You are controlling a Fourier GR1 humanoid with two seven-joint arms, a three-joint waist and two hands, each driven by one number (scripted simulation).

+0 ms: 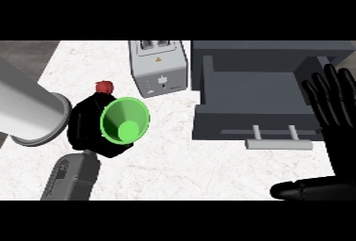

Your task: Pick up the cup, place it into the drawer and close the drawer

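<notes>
The fingers of our left hand (84, 123) curl round the green cup (125, 119), left of the open drawer (257, 101). We judge the carry is in hand: next, swing right over the drawer's front wall, clear of the toaster (158, 68). Our right hand (341, 122) rests open at the drawer's right edge.

Grey toaster (160, 68) on marble counter (208, 164) — small red object (105, 86) left of it.

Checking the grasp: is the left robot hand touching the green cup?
Touching. The head view shows the left robot hand curled round the green cup.
</notes>
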